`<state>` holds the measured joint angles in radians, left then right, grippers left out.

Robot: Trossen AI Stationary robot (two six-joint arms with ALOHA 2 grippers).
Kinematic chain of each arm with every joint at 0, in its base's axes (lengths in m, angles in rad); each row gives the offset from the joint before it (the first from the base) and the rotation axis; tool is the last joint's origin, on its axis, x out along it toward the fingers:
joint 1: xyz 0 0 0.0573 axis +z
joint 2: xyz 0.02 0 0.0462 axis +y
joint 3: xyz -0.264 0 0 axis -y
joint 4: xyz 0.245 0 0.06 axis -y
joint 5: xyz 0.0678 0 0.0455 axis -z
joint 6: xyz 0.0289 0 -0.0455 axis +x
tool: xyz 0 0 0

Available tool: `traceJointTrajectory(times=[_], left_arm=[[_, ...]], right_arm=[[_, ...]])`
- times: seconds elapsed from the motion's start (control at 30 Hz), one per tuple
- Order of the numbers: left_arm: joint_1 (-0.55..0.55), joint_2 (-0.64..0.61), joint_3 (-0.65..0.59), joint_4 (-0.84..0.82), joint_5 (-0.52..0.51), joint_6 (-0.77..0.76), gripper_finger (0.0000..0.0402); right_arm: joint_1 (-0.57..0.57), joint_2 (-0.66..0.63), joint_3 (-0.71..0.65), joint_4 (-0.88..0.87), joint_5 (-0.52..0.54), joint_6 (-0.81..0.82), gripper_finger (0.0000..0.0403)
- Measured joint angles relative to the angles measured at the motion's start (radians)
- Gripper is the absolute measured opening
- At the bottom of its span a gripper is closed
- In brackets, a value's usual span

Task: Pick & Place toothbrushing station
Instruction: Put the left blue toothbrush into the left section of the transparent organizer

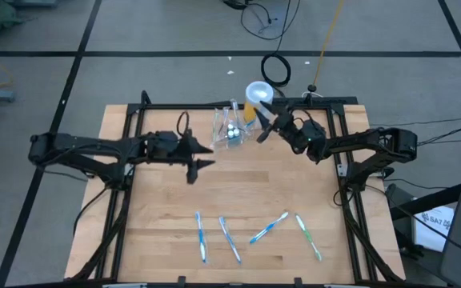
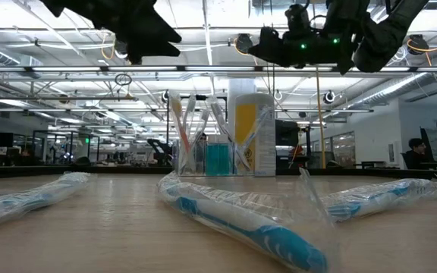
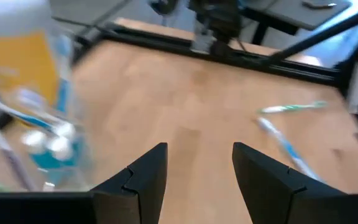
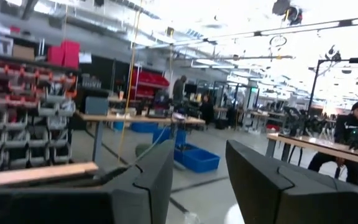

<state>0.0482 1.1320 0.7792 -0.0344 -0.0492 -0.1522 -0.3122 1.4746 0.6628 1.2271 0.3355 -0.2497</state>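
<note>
High view first: the clear plastic cup [image 1: 231, 128] sits near the far edge of the wooden table [image 1: 238, 192], stuffed with wrapped toothbrushes, and it's right beside a yellow container [image 1: 251, 112] with a white lid. Left gripper [image 1: 206, 156] hangs above the table, just short of the cup on its left side, and look at the left wrist view, those two dark fingers [image 3: 145, 177] stand apart with bare wood showing between them, nothing held. From that same wrist view the cup [image 3: 39, 140] is off to one side, blurred, with the yellow container [image 3: 23, 62] behind it. Right gripper [image 1: 264, 122] is up on the other side of the cup, close by the yellow container, angled toward it; its wrist view looks out level into the room, fingers [image 4: 160, 180] parted, nothing between them. Low view now: the cup [image 2: 207, 148] stands upright at the back with brush handles poking out, yellow container [image 2: 252, 133] touching or just beside it, and both arms are up high, clear of the wood. Four wrapped toothbrushes [image 1: 232, 238] lie in a loose row along the near side, well apart from the cup.
</note>
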Motion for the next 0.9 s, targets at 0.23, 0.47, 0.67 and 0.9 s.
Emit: traceJointTrajectory(times=[0.23,0.47,0.67,0.9], left_arm=[[-0.126,0.0,0.0,-0.068,0.006,-0.288,0.0189],[-0.293,0.045,0.0,-0.113,-0.03,-0.542,0.0189],[-0.432,0.174,0.0,-0.112,-0.056,-0.855,0.0189],[-0.579,0.322,0.0,-0.128,-0.069,-1.278,0.0189]], right_arm=[[0.0,0.0,0.0,0.061,0.0,0.002,0.0139],[0.0,0.0,0.0,0.086,0.0,0.002,0.0139],[0.0,0.0,0.0,0.086,-0.001,0.043,0.0139],[0.0,0.0,0.0,0.087,-0.084,0.16,0.0139]])
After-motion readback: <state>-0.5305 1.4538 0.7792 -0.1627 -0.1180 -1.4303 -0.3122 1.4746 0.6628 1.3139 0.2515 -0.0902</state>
